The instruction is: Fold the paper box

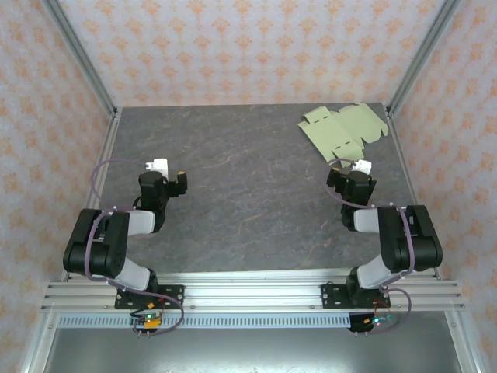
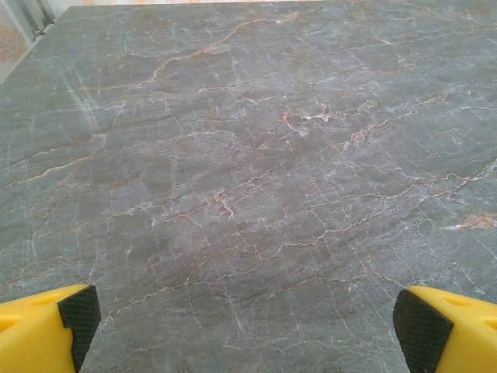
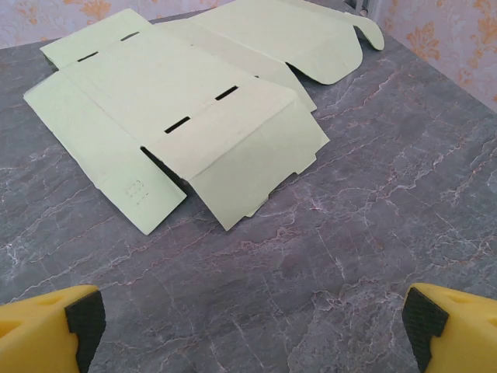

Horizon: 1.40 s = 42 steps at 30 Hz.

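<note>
Surface: grey marbled tabletop (image 1: 233,217) enclosed by patterned wallpapered walls (image 1: 256,47). Your paper box (image 3: 186,116), a flat pale-green die-cut sheet with slots and flaps, lies at the far right corner, apparently with no fold begun. Right gripper (image 3: 254,326): poised just short of the sheet's nearest flap, which looks like the place for you to begin, its yellow fingers (image 3: 46,326) spread wide and touching nothing. Left gripper (image 2: 245,318): over bare tabletop, well apart from the sheet, jaws equally wide, holding nothing.
</note>
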Each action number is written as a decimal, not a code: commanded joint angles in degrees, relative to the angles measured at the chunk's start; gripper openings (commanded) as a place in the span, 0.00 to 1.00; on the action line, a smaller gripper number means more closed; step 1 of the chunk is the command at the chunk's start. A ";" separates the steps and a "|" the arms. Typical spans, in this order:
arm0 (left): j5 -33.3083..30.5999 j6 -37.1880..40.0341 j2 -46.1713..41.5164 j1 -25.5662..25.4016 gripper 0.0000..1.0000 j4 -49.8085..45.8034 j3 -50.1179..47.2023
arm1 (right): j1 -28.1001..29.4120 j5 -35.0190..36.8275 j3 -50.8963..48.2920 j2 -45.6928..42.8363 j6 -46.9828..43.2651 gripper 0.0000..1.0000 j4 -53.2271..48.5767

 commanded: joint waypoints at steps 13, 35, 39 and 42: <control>-1.37 -0.46 -0.15 -0.01 1.00 1.00 1.17 | 0.20 -0.16 1.00 -0.32 -0.44 0.99 -0.06; -0.88 -0.63 -0.23 0.41 1.00 1.12 1.17 | 0.20 -0.23 1.06 -0.26 -0.49 0.99 -0.06; -0.93 -0.60 -0.24 0.33 1.00 1.17 1.08 | 0.20 -0.21 0.99 -0.30 -0.38 0.99 -0.05; -0.16 0.28 -1.84 -0.05 1.00 -3.80 3.12 | 0.22 -0.23 1.00 -0.32 -0.49 0.99 -0.06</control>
